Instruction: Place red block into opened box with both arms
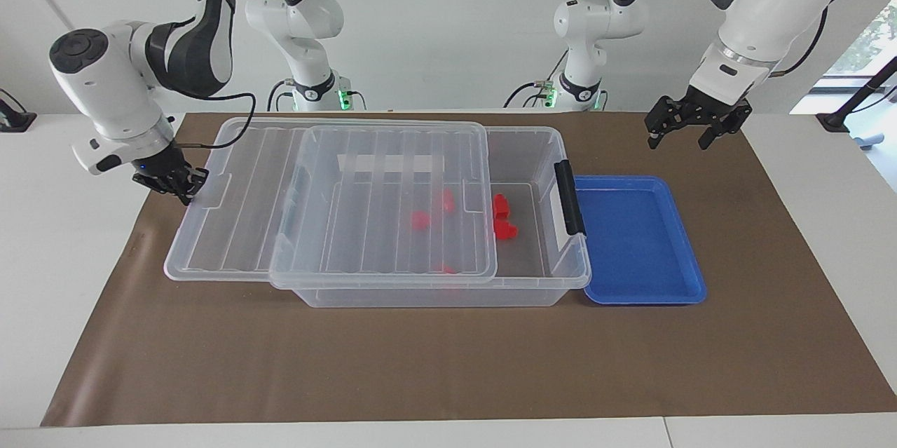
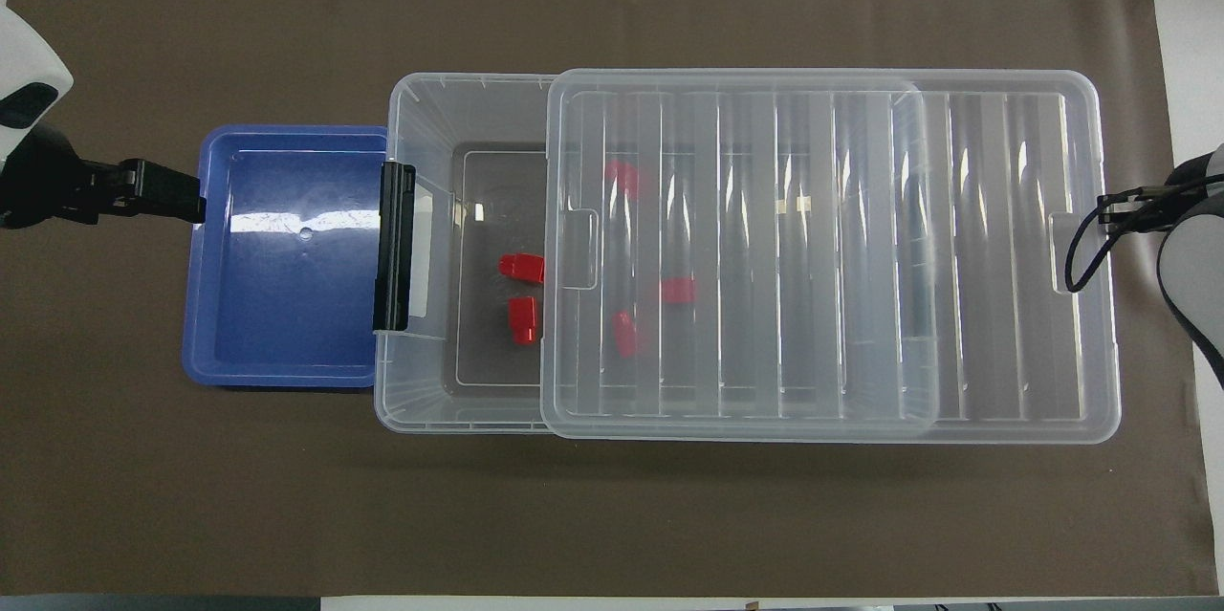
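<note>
Facing view: the right gripper is sitting with its fingertips together at the edge of the lid, at the lid's end toward the right arm's side of the table; whether it is pinching the rim or only pressing against it I cannot tell. Out from that gripper the ribbed clear lid is lying across the box, overhanging the box's end on the gripper's side and leaving the box uncovered at the end with the black latch. Away from the right gripper, in that uncovered part, two red blocks are lying on the box floor, one just beside the other. More red pieces are showing through the lid, closer to the right gripper than those two.

The left gripper is hanging in the air with its fingers spread apart and nothing between them, over the brown mat close to the blue tray. The tray is sitting below it, touching the latch end of the box. In the overhead view the left gripper is lying at the tray's rim, on the tray's end away from the box.
</note>
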